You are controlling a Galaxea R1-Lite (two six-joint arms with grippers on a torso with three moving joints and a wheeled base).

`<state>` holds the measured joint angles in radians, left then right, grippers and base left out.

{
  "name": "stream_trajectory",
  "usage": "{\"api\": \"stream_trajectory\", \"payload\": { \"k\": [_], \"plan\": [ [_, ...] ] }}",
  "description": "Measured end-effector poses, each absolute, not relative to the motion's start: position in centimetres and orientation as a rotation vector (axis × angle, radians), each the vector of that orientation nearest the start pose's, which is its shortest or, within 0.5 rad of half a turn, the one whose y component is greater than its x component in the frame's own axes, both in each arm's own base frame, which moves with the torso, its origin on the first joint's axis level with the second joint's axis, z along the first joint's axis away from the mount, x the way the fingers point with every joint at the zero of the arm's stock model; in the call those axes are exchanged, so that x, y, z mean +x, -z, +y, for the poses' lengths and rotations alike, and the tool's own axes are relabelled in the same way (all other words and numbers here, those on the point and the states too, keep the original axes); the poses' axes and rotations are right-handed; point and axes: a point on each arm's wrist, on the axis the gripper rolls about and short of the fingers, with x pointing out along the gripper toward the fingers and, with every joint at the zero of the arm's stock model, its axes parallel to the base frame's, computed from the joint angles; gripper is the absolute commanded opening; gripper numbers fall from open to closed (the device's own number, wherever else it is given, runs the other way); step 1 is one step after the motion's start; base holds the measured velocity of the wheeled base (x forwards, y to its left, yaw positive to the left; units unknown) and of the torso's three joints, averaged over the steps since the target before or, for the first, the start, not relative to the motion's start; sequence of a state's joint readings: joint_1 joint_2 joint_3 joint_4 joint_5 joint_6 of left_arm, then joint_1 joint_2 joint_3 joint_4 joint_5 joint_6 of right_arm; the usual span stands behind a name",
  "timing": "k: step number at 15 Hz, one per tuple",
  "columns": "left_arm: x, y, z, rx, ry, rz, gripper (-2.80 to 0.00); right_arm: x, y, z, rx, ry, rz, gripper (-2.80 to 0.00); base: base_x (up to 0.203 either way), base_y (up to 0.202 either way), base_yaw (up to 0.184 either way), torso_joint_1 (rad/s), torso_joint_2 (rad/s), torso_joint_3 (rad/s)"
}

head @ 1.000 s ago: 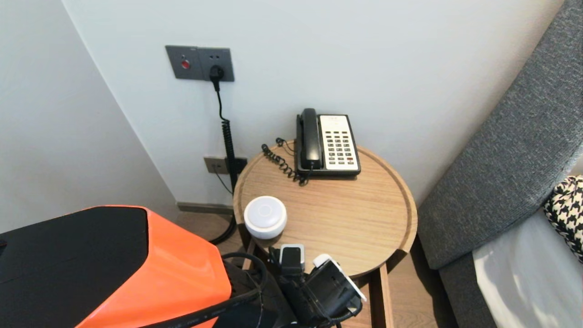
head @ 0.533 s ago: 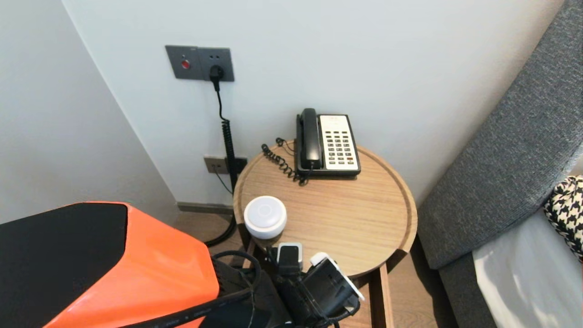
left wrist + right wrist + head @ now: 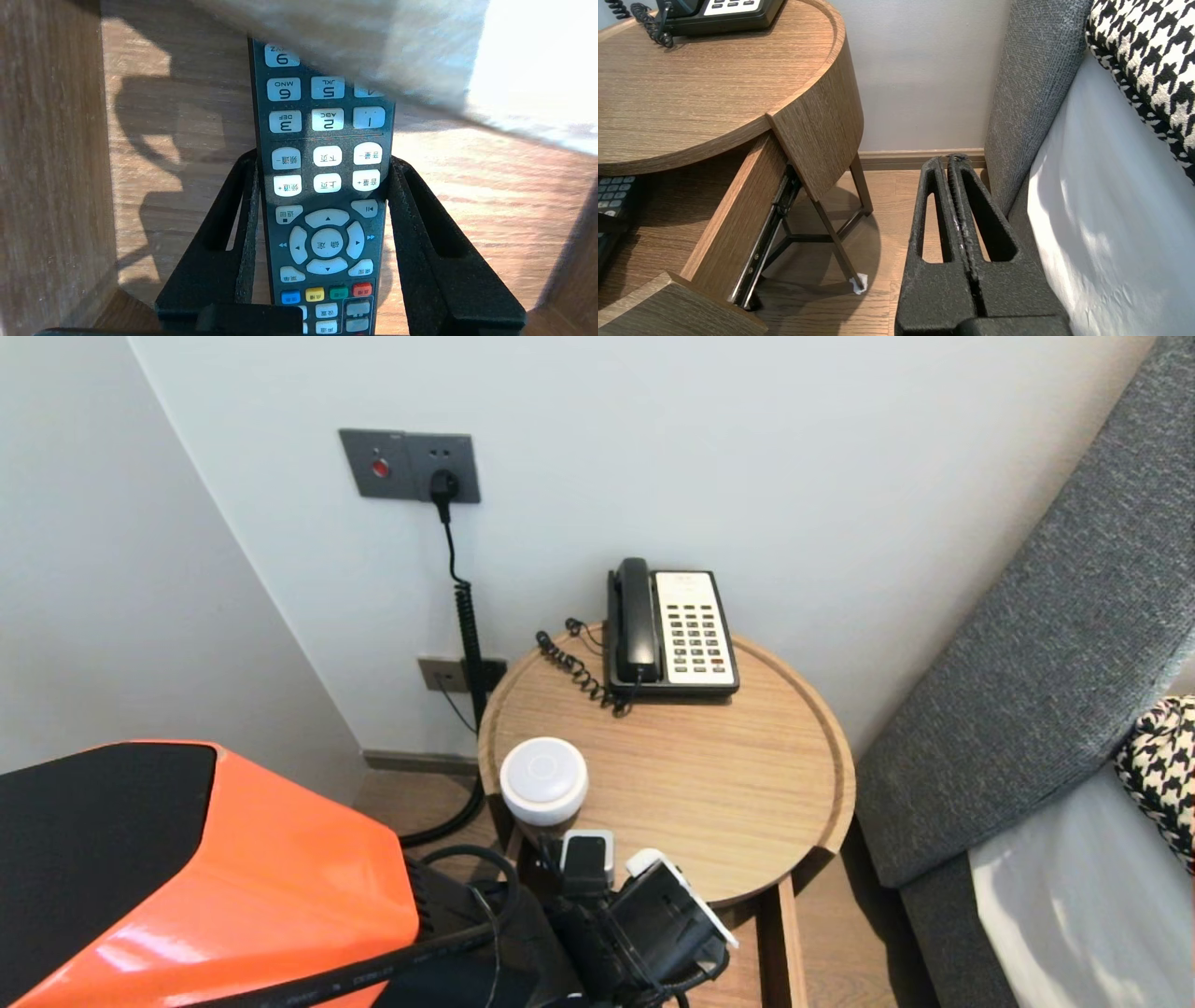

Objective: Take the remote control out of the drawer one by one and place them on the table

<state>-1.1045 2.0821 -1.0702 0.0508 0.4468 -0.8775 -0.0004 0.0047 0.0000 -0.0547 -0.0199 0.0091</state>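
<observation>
Well, the left pincer (image 3: 323,161) is clenched on the remote (image 3: 327,219), down in the open drawer (image 3: 46,186) at six o'clock of the desk (image 3: 709,775) (right pincer (image 3: 953,161) parked, closed, by the bed (image 3: 1087,210)). Lifted carelessly, the remote could knock the desk's rim and slip.

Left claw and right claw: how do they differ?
The left claw grips a remote by its long edges; the right claw holds nothing. The left claw's fingers stand apart around the remote; the right claw's are pressed together. The left claw is inside the open drawer; the right claw hangs over the floor beside the bed. Both have black slotted fingers.
</observation>
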Motion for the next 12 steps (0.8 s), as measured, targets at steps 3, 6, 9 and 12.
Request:
{"api": "stream_trajectory", "payload": {
  "k": [3, 6, 9, 12],
  "plan": [
    [16.6, -6.5, -30.9, -0.003, 0.219, 0.928, -2.8, -2.3, -8.1, 0.0, 0.01, 0.02, -0.05, -2.8, 0.0, 0.0, 0.0, 0.0, 0.0, 0.0],
    [16.9, -6.6, -31.4, 0.043, 0.261, 0.918, -2.8, -2.3, -8.1, 0.0, 0.01, 0.02, -0.05, -2.8, 0.0, 0.0, 0.0, 0.0, 0.0, 0.0],
    [17.1, -7.1, -31.9, 0.103, 0.331, 0.902, -2.8, -2.3, -8.1, 0.0, 0.01, 0.021, -0.05, -2.8, 0.0, 0.0, 0.0, 0.0, 0.0, 0.0],
    [17.1, -7.2, -32.1, 0.155, 0.393, 0.9, -2.8, -2.3, -8.1, 0.0, 0.01, 0.021, -0.05, -2.8, 0.0, 0.0, 0.0, 0.0, 0.0, 0.0]
  ]
}}
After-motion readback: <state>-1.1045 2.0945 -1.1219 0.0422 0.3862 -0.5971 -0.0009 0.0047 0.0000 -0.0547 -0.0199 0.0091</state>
